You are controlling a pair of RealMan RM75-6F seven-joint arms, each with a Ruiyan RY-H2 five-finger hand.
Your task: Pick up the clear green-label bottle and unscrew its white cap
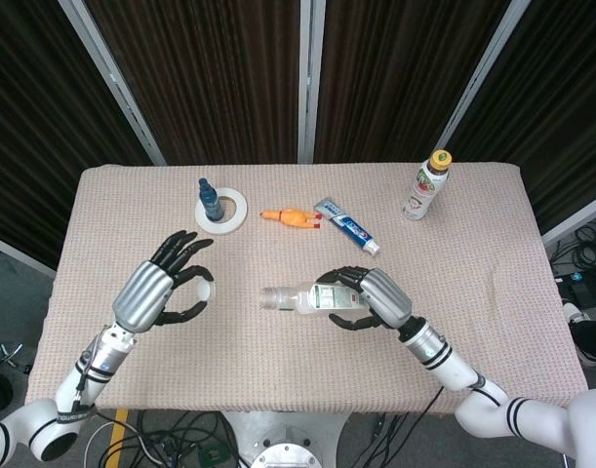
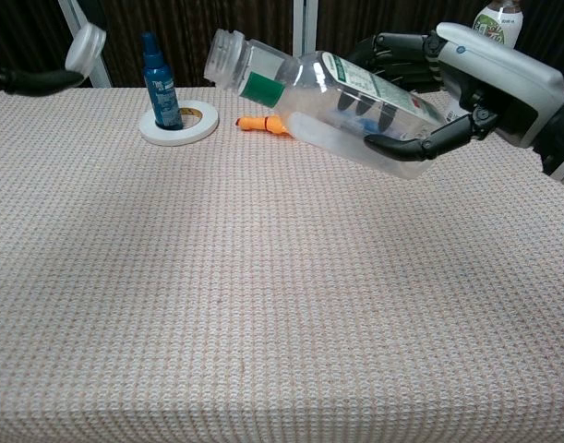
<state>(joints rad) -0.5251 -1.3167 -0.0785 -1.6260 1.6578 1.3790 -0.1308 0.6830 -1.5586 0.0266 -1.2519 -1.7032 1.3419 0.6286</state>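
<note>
The clear green-label bottle lies tilted in the air over the table, neck pointing left, its mouth uncapped. My right hand grips its body, fingers wrapped around it. The white cap is off the bottle and pinched in my left hand, well left of the bottle's mouth. In the chest view only a dark fingertip of the left hand shows at the left edge, holding the cap.
On the beige table, at the back left, a small blue bottle stands on a white tape roll. An orange toy and a toothpaste tube lie mid-back. A juice bottle stands back right.
</note>
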